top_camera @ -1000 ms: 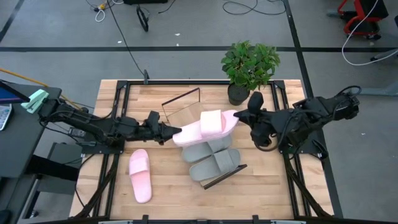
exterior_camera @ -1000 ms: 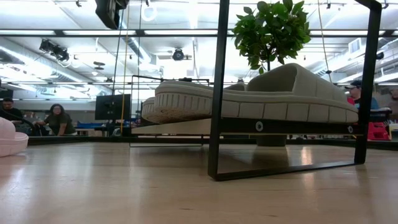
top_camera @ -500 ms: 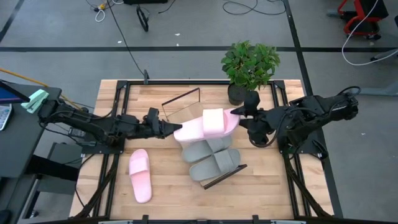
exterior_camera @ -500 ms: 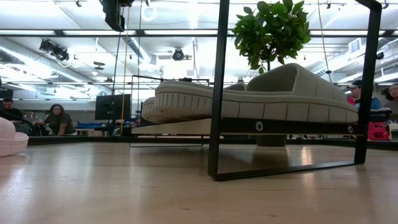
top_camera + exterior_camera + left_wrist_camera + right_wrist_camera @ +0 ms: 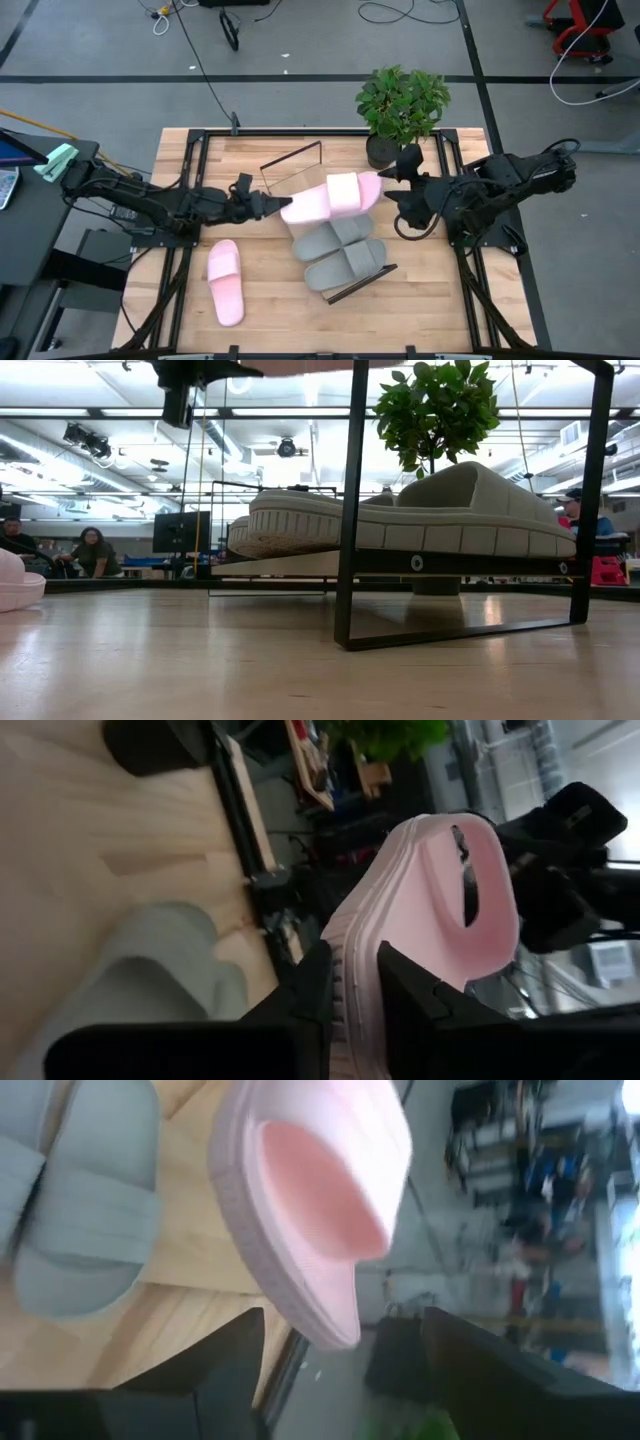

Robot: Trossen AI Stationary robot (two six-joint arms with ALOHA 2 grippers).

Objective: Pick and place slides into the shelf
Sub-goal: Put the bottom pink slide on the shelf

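A light pink slide (image 5: 330,197) hangs in the air above the shelf (image 5: 280,568), strap up and roughly level. My left gripper (image 5: 272,207) is shut on its end toward the table's left. My right gripper (image 5: 388,182) stands open at the slide's other end (image 5: 335,1315), its fingers on either side and apart from it. Two grey slides (image 5: 338,250) lie side by side on the shelf board. A second pink slide (image 5: 226,282) lies flat on the table near the left front. My left gripper pinches the pink slide's sole at its left end (image 5: 352,955) between the two fingers, one on the underside and one on the footbed side. The fingers reach level from the table's left, along the slide. The slide is lifted clear and stretches away from the fingers.
A potted plant (image 5: 400,110) stands at the far right behind my right arm. The shelf's black wire end frames (image 5: 350,287) rise at both ends of the board. People sit in the room beyond the table (image 5: 92,550).
My right gripper has opened and let go of the pink slide's right end, staying close beside it. My left gripper has rolled at the wrist, and the slide it holds has turned with it to lie straighter and more level.
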